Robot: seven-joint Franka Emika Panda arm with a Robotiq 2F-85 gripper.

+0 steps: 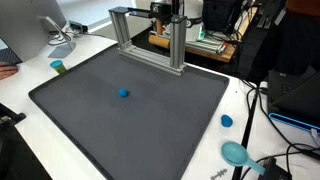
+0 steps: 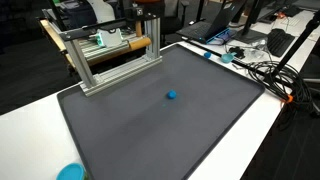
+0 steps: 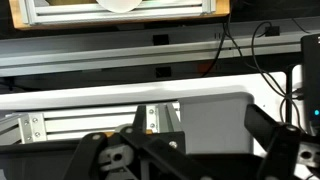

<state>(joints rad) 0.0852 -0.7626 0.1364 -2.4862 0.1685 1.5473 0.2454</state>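
Note:
My gripper (image 3: 190, 152) is open in the wrist view, its two black fingers (image 3: 276, 142) spread wide with nothing between them. Beyond them I see a corner of the dark grey mat (image 3: 205, 120) and the aluminium frame (image 3: 100, 125). In both exterior views the gripper (image 1: 165, 10) (image 2: 150, 8) is out of sight. A small blue ball (image 1: 123, 94) (image 2: 172, 96) lies alone near the middle of the mat (image 1: 120, 125) (image 2: 150, 130), far from the gripper.
On the white table around the mat are a green cup (image 1: 58, 67), a blue cap (image 1: 227, 121) and a teal scoop (image 1: 236, 153) (image 2: 70, 172). Cables (image 2: 262, 70) trail along one side. A wooden tray with electronics (image 1: 195, 42) sits behind the frame.

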